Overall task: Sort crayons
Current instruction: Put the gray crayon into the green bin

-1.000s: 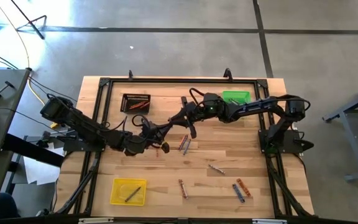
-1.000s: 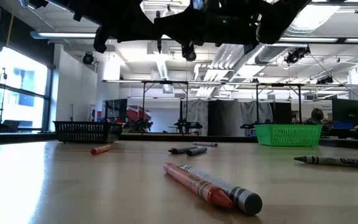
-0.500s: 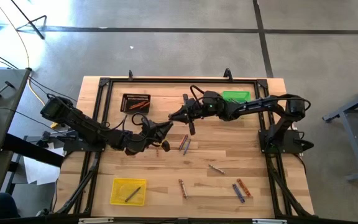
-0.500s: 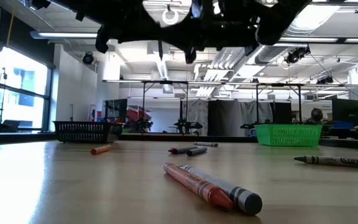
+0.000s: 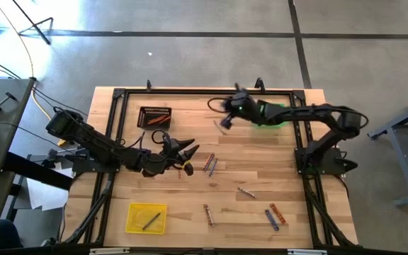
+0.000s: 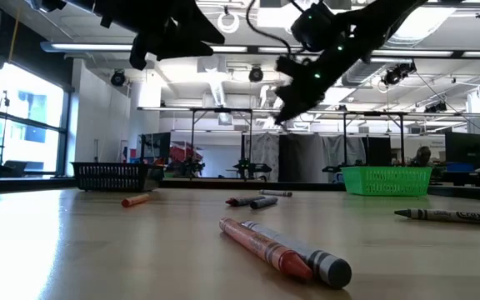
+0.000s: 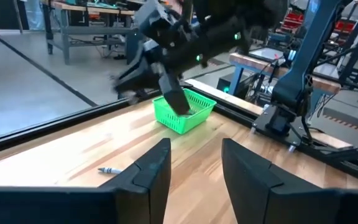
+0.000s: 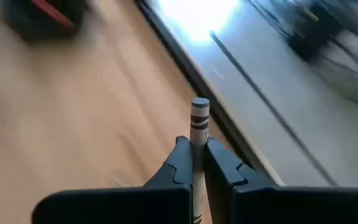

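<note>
My right gripper [image 5: 224, 123] hangs above the far middle of the table, just left of the green tray [image 5: 269, 112], shut on a grey crayon [image 8: 199, 118]. My left gripper [image 5: 188, 150] stands open over the table's middle left, nothing between its fingers [image 7: 154, 168]. An orange crayon [image 5: 188, 168] lies just below it. More crayons lie flat on the wood: a pair [image 5: 210, 164] at the middle, one [image 5: 245, 191] nearer, one [image 5: 208, 214] and a pair [image 5: 273, 216] near the front. My right gripper pinches the grey crayon's shaft [image 8: 197, 144] between its two fingers [image 8: 180, 155]. The crayon runs along the fingers, and its banded end [image 8: 199, 109] sticks out past their tips. It is lifted clear of the table, the gripper slanting downward.
A black tray [image 5: 154, 115] with orange crayons stands at the far left. A yellow tray [image 5: 146, 217] holding a dark stick sits at the near left. A black frame [image 5: 119, 95] rims the table. Bare wood lies between the scattered crayons.
My left gripper has opened where it stood. My right gripper, which met it over the table's middle, has swung away toward the far edge and the green tray with the grey crayon, turning as it went.
</note>
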{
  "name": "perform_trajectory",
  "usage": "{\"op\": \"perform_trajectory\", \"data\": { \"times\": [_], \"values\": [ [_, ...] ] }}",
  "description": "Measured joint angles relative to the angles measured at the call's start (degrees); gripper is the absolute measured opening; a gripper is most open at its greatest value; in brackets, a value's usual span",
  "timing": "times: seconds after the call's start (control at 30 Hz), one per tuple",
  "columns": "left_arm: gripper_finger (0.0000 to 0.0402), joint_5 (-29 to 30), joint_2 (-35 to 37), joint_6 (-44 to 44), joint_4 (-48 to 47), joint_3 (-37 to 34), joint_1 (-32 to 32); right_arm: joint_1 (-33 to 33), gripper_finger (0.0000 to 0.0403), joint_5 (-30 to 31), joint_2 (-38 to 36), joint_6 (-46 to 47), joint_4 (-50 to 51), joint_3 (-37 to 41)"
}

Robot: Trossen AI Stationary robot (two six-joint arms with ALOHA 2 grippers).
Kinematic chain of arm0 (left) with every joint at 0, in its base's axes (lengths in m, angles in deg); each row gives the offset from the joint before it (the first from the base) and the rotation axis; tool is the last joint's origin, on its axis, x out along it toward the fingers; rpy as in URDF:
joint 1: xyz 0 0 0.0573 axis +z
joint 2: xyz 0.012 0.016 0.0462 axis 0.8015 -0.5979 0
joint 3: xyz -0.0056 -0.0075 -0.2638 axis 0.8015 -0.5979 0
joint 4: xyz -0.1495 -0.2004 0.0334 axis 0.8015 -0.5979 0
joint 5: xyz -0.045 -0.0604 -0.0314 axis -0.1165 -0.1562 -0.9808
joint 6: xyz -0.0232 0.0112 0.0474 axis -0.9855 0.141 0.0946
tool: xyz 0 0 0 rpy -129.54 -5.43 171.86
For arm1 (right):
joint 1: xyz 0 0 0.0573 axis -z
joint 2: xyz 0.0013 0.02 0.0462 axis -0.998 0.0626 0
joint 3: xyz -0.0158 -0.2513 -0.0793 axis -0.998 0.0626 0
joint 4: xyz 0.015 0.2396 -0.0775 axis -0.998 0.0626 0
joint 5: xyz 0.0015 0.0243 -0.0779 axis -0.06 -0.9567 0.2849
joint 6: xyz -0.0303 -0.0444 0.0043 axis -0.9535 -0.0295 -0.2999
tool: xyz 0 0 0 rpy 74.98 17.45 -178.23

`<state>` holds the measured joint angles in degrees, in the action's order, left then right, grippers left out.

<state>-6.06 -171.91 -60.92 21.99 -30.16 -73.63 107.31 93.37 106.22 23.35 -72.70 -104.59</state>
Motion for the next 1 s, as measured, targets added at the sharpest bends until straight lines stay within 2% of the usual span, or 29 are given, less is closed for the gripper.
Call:
{"op": "perform_trajectory", "data": {
  "times": [0.1, 0.23, 0.3, 0.37, 0.43, 0.67, 0.77, 1.0],
  "values": [
    [0.0125, -0.02, 0.02, -0.78, -1.25, 0.00, -0.23, 3.03, 0.0001, 5.65, -4.25, 1.98, 14.63, 0.00],
    [0.0124, -0.41, 0.02, -4.17, -4.88, 0.00, -0.82, 7.83, 0.0001, 4.42, -9.94, 8.61, 31.31, 0.01],
    [0.0124, -0.42, 0.02, -5.61, -6.90, -0.02, -1.15, 10.13, 0.0001, 4.35, -12.34, 10.17, 34.65, 0.51],
    [0.0125, -0.42, 0.02, -6.56, -8.34, -0.02, -1.24, 12.47, 0.0001, 3.15, -14.81, 10.62, 34.11, 2.86],
    [0.0126, -0.42, 0.02, -6.60, -8.95, -0.02, -1.49, 14.86, 0.0001, -0.61, -17.03, 10.84, 32.06, 6.10],
    [0.0126, -0.71, 0.11, -6.56, -9.53, -0.02, -1.58, 21.29, 0.0002, -6.84, -20.61, 14.13, 20.28, 17.09],
    [0.0126, -0.71, 0.11, -6.59, -9.57, -0.02, -1.58, 22.32, 0.0004, -9.47, -20.61, 14.60, 19.19, 18.74],
    [0.0126, -0.42, 0.11, -6.60, -9.52, -0.02, -1.58, 22.36, 0.0018, -9.85, -20.61, 13.37, 19.22, 19.21]
  ]
}}
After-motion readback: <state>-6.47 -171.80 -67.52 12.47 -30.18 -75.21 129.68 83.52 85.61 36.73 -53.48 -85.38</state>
